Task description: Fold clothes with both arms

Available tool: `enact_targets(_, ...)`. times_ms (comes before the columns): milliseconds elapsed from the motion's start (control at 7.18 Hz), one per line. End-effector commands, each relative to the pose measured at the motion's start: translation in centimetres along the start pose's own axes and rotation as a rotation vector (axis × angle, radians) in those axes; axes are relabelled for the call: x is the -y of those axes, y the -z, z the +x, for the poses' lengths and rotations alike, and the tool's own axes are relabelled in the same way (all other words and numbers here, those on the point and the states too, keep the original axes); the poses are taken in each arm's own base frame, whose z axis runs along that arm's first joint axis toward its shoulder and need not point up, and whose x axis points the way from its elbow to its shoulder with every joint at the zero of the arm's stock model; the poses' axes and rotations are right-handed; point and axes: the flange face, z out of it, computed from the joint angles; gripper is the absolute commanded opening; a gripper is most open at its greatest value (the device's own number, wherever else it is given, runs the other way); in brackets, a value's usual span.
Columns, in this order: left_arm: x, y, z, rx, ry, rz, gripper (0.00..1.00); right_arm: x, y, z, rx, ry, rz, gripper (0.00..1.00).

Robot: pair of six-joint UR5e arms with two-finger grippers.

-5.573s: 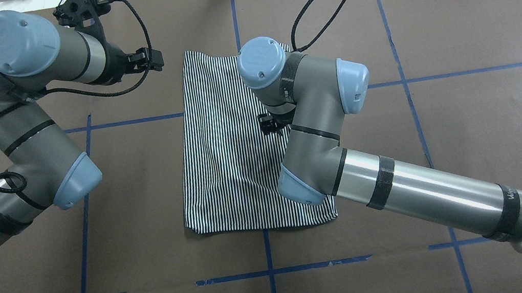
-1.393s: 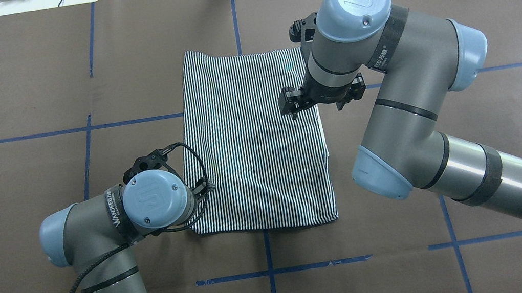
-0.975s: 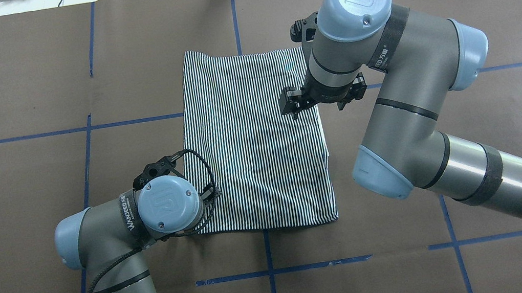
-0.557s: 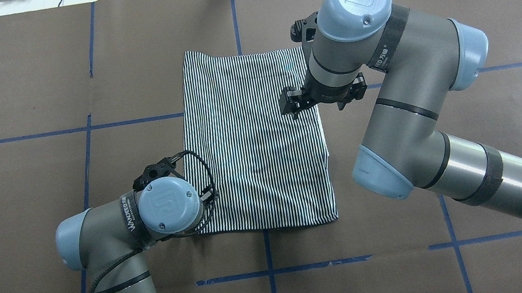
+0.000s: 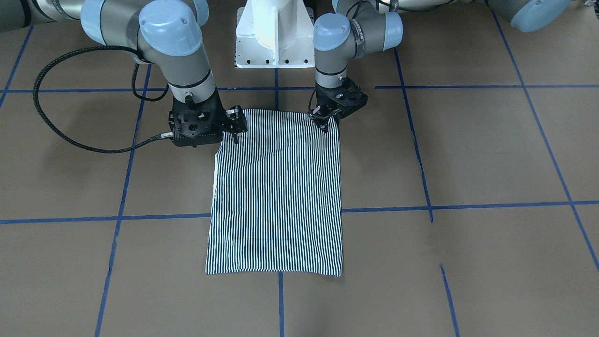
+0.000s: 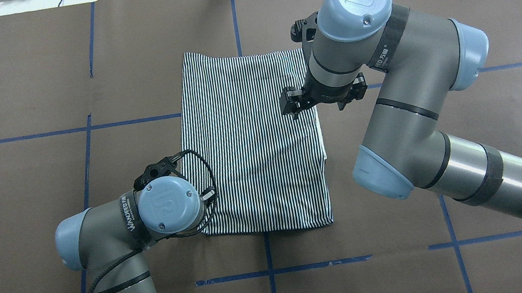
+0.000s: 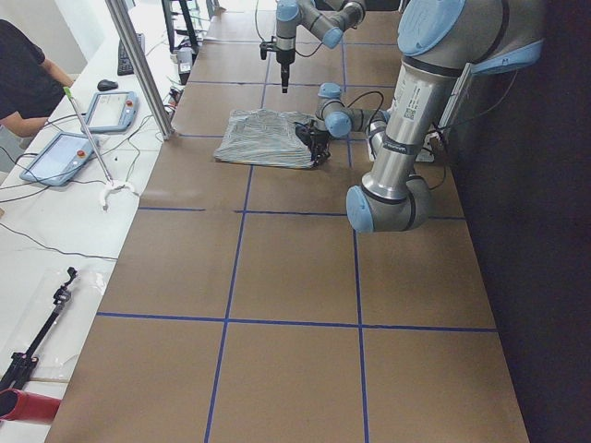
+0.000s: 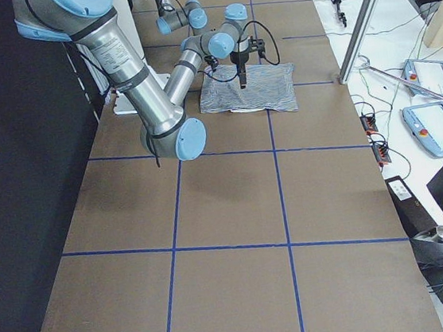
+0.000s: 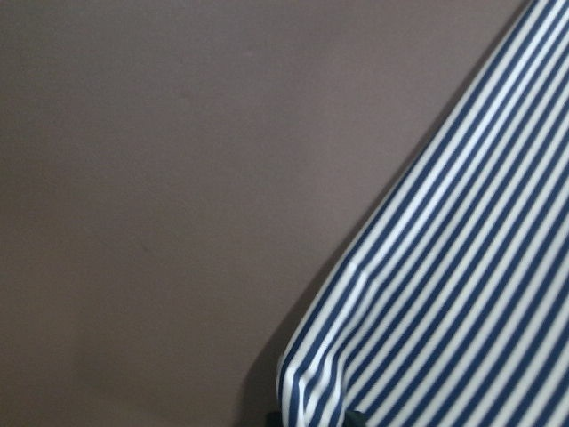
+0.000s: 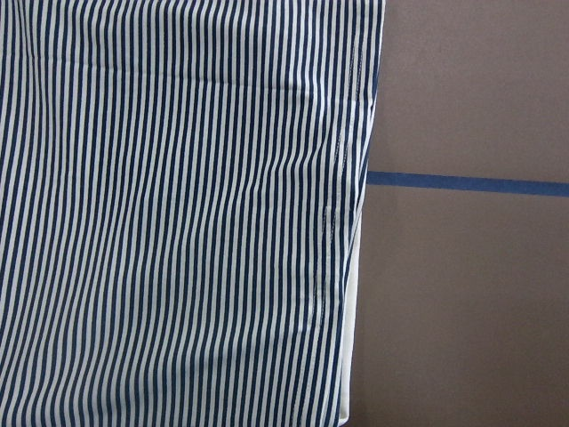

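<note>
The striped shirt [image 6: 250,143] lies folded into a tall rectangle on the brown table, also seen from the front [image 5: 276,187]. Its collar, placket and logo are hidden. My left gripper [image 5: 323,124] is closing on the shirt's corner nearest the robot. The left wrist view shows that corner [image 9: 373,356] right at the fingertips. In the overhead view the wrist cap [image 6: 163,205] hides the gripper. My right gripper [image 5: 236,131] hangs open and empty above the shirt's other long edge [image 6: 292,108]. A cream-white strip [image 10: 351,338] shows under that edge.
The white pedestal base [image 5: 275,37] stands just behind the shirt. The right arm's black cable [image 5: 56,117] loops over the table. Blue tape lines [image 6: 133,121] grid the brown paper. An operator [image 7: 28,74] and tablets [image 7: 111,109] are beside the table's far edge.
The left arm swung down from the far left to the shirt's near left corner, which has now pulled inward. The shirt's right edge shifted in too. The right gripper rose and stays still.
</note>
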Motion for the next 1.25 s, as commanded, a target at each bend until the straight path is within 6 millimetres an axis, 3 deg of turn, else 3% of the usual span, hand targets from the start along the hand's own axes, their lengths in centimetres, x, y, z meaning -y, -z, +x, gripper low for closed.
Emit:
enact_targets(0, -0.1, 0.4, 0.1, -0.008, -0.011, -0.006, 0.00, 0.0, -0.2, 0.2, -0.004, -0.002, -0.002, 1.00)
enact_targets(279, 0.2, 1.0, -0.2, -0.020, -0.094, 0.001, 0.00, -0.9, -0.5, -0.5, 0.010, -0.072, -0.011, 1.00)
enact_targets(557, 0.6, 2.2, -0.1, -0.044, -0.189, 0.001, 0.00, -4.8, -1.0, -3.8, 0.066, -0.306, -0.041, 1.00)
enact_targets(697, 0.6, 3.9, 0.1, -0.075, -0.229, -0.004, 0.00, -6.6, -1.1, -5.2, 0.079, -0.457, -0.061, 1.00)
enact_targets(975, 1.2, 4.2, 0.3, -0.082, -0.233, 0.001, 0.00, -9.8, -3.6, -7.5, 0.086, -0.763, -0.027, 1.00)
enact_targets(1115, 1.2, 4.5, 0.3, -0.088, -0.233, 0.001, 0.00, -11.4, -5.4, -7.6, 0.077, -0.899, -0.033, 1.00)
